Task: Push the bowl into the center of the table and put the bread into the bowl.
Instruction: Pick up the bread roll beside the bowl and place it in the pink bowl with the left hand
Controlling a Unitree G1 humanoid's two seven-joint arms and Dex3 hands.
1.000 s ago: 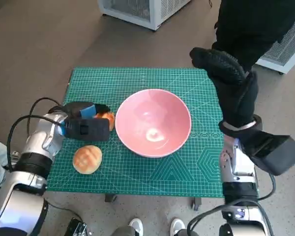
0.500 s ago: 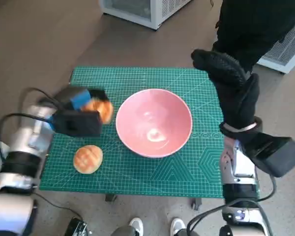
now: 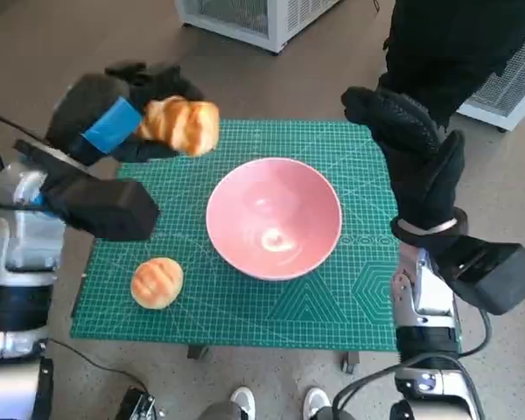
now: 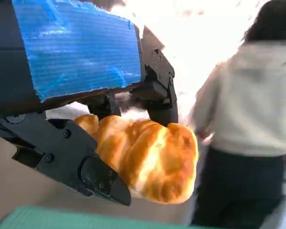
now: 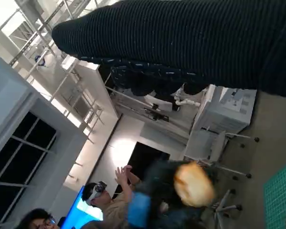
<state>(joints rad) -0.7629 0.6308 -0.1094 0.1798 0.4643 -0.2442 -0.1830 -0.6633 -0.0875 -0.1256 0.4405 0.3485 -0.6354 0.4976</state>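
Since a second ago the left hand (image 3: 122, 109) has gone up from the green cutting mat (image 3: 332, 297) and now hangs high over the mat's far left corner, gripping the golden, twisted bread roll (image 3: 180, 125). In the left wrist view its black fingers (image 4: 158, 90) wrap round the roll, which sticks out past them. The big pink round bowl (image 3: 274, 218) sits on the mat below the left hand and toward the right hand. A round brown bun (image 3: 157, 282) lies on the mat, below the left hand and nearer the robot. The right hand (image 3: 413, 153), in its black knitted glove, is raised beside the bowl, holding nothing, fingers straight.
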